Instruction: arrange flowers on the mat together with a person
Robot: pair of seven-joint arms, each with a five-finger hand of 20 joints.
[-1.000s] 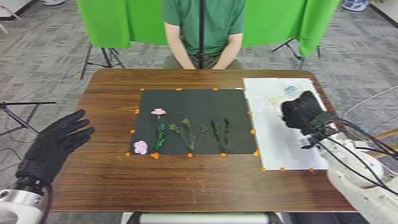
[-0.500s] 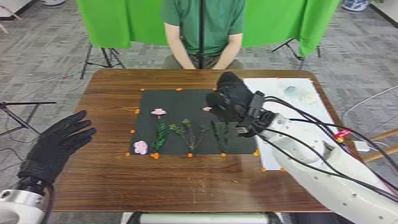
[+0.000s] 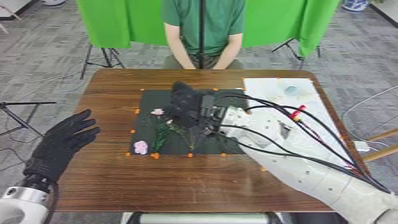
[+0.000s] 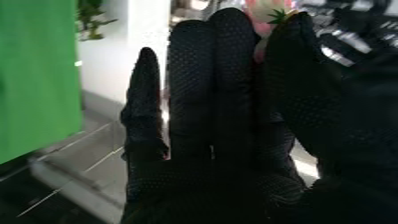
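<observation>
The right hand [image 3: 186,106], in matte black fabric, is over the dark, flat mat [image 3: 151,100], pinching a pink flower [image 4: 263,12] between its thumb and fingers. Just left of that hand, a pale pink flower head [image 3: 157,111] lies on the mat, above a slim stem with dense green leaves [image 3: 161,136]. Farther left and nearer the robot is a rounded, lobed pink blossom [image 3: 140,147]. A thin, branching sprig [image 3: 191,142] lies on the robot's side of the right hand. To that hand's right, a smooth white sheet [image 3: 266,90] runs partly beneath the arm. Well apart on the left, the left hand [image 3: 60,144] is relaxed and empty, its fingers extended beside the brown wooden table [image 3: 107,175].

The head view gives the layout on the mat; the right wrist view gives the right hand's [image 4: 213,150] fine, dotted knit and the held flower's soft petals with a pointed green leaf against them.
</observation>
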